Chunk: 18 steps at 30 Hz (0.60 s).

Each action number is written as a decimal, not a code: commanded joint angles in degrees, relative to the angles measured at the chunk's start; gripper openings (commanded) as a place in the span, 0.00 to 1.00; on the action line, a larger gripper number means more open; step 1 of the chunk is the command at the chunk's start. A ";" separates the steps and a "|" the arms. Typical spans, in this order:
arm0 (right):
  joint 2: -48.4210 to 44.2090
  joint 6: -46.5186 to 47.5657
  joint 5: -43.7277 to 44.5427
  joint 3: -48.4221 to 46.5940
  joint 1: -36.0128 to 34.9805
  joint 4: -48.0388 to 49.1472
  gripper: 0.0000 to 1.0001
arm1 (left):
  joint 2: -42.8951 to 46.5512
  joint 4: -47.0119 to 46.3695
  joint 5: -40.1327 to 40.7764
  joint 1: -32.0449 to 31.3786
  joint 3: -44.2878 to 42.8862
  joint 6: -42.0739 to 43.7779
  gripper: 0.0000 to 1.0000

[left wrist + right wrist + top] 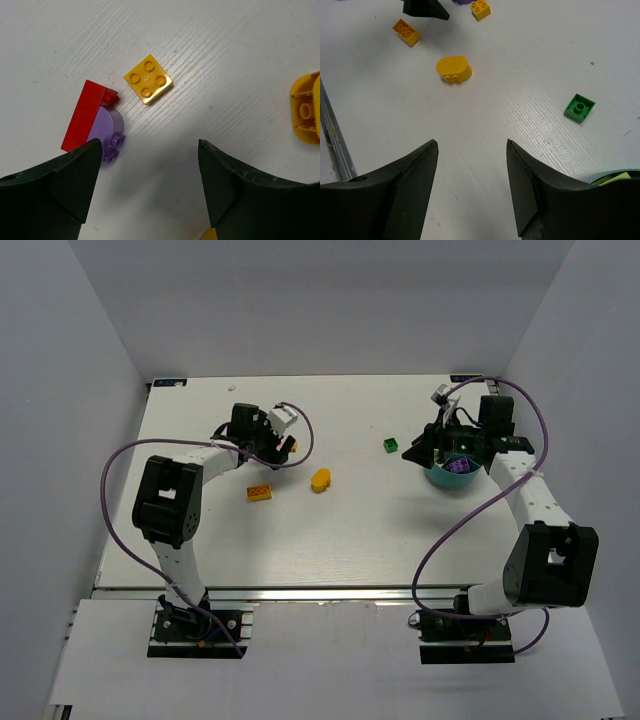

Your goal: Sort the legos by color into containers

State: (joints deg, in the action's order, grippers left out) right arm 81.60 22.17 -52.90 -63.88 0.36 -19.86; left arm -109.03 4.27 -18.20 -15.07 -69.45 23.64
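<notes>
Hovering wide open and empty, left gripper faces the yellow four-stud brick: probably light, rigid, slick; pinch its flat opposite sides.

Ahead of the black left gripper lie an orange-yellow four-stud brick, a red brick and a lilac rounded brick, on the white, fine-grained table. Beyond the black right gripper are an orange-yellow oval brick, a green brick to the right and an orange brick far left. The bowl is teal.
</notes>
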 commanded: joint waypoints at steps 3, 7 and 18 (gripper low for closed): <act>0.40 -1.61 -1.68 -2.22 -0.01 1.75 0.63 | -0.65 -1.11 3.07 0.48 -2.70 11.86 0.87; 0.75 -1.70 -1.68 -2.39 -0.01 1.84 0.63 | -1.97 -3.83 5.10 0.48 -4.11 12.75 0.87; 1.45 -1.61 -0.80 -3.62 0.08 2.10 0.63 | -8.21 -0.84 3.34 0.48 -8.95 13.80 0.86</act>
State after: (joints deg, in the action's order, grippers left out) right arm 83.13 20.95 -53.04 -64.73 0.36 -19.46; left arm -117.40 2.76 -13.56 -14.70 -77.62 36.60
